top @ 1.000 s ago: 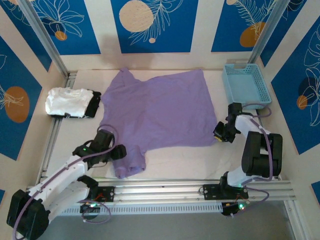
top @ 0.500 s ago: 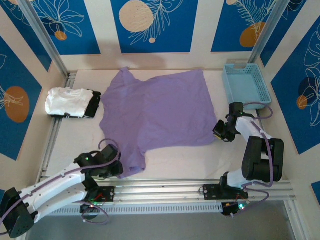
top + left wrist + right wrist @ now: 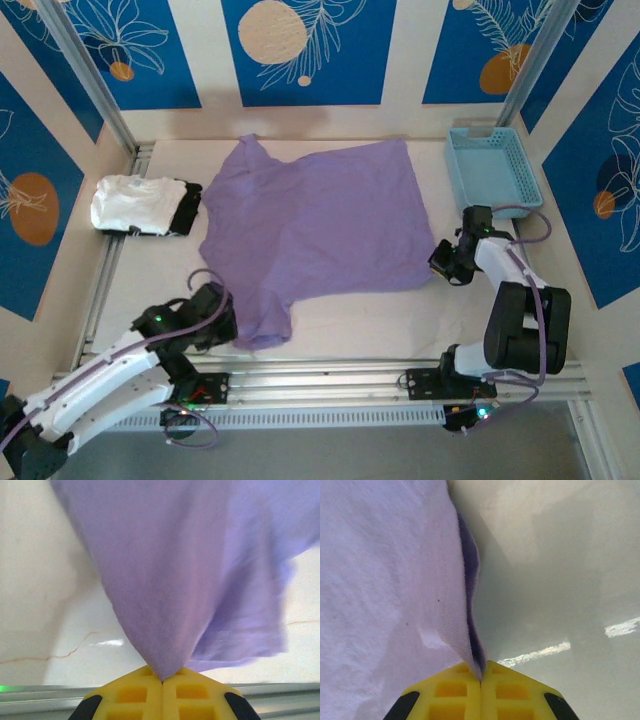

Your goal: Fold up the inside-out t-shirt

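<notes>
Lavender shirt (image 3: 315, 225) spread mostly flat across the middle of a pale table (image 3: 350, 325), seen from above, one sleeve at far left, the other at near left, hem to the right. Near-left sleeve bunched at the left gripper (image 3: 222, 318), clamped tight on that sleeve's edge close to the table's near side. From the left wrist: yellow fingers (image 3: 142, 680) pressed together at the bottom of the frame, a peak of purple cloth pinched between them and fanning up and away, sleeve hem hanging loose to the right above the pale surface. Right gripper (image 3: 442, 262) at the shirt's near-right corner, likewise clamped on the fabric, low against the table. From the right wrist: yellow fingers (image 3: 450, 685) pressed together with a folded edge of cloth caught between, stitched hem visible, darker shadowed underside along the fold, bare table to the right. Folded white garment (image 3: 133, 203) at the left edge, a folded black garment (image 3: 187, 210) touching its right side, just beside the shirt's left edge. Light blue basket (image 3: 493, 170) at far right, apart from the shirt. Metal rails (image 3: 400, 375) along the near edge.
</notes>
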